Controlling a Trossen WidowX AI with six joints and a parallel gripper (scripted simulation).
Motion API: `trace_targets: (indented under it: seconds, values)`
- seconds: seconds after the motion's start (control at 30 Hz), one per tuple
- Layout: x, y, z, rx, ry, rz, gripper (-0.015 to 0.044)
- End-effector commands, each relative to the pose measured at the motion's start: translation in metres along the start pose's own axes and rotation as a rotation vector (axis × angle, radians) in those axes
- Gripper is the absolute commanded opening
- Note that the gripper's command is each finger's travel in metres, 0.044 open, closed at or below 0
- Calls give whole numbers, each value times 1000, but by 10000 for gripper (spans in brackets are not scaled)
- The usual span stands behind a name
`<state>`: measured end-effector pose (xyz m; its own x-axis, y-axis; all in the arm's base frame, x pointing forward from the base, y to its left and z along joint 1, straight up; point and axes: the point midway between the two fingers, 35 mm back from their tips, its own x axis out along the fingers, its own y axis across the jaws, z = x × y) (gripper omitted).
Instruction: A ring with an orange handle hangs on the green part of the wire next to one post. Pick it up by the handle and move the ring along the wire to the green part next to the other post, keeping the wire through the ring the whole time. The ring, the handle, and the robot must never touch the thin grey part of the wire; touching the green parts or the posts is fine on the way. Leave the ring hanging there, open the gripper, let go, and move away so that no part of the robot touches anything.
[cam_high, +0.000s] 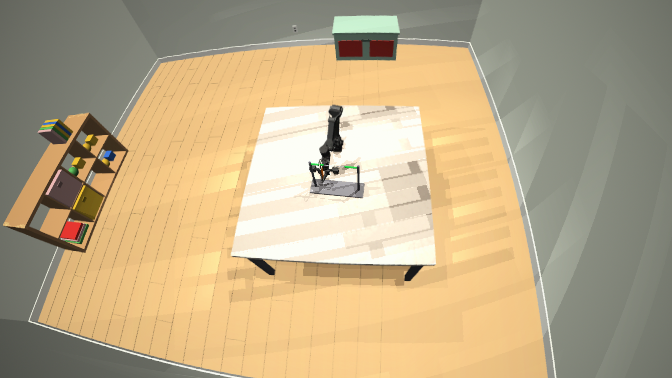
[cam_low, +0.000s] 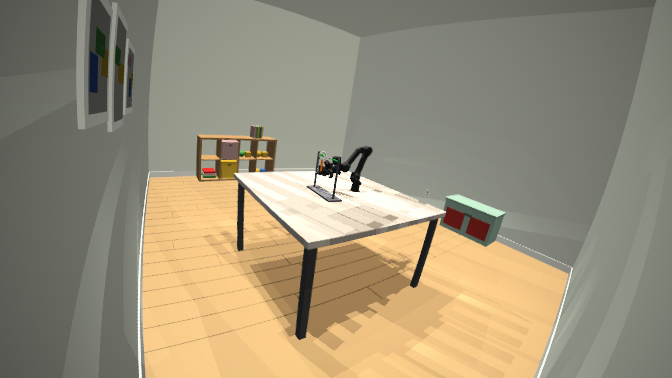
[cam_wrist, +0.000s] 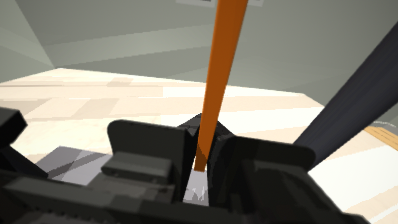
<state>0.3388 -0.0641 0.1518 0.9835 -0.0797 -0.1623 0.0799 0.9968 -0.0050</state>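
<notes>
The orange handle (cam_high: 322, 173) (cam_low: 321, 165) (cam_wrist: 220, 65) stands upright between the fingers of my gripper (cam_wrist: 204, 117), which is shut on it low down. The pale ring (cam_low: 322, 154) is at the handle's top, around the green wire part beside the far post (cam_low: 315, 172) in the exterior view, the left post in the top view. The left green part (cam_high: 317, 164) and right green part (cam_high: 351, 167) show in the top view. The thin grey wire is too small to trace there. The wrist view shows neither ring nor wire.
The right post (cam_high: 358, 180) (cam_low: 335, 181) rises from the grey base (cam_high: 345, 190) on the table (cam_high: 300, 230). A dark post (cam_wrist: 350, 92) slants close by my gripper's right side in the wrist view. A shelf and a green cabinet stand away from the table.
</notes>
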Motion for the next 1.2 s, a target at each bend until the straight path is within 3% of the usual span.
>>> trace_targets:
  seconds: [0.0,1.17]
  values:
    - [0,-1,3,-2,-4,-6,-150]
    - [0,19,4,1,-2,-4,-150]
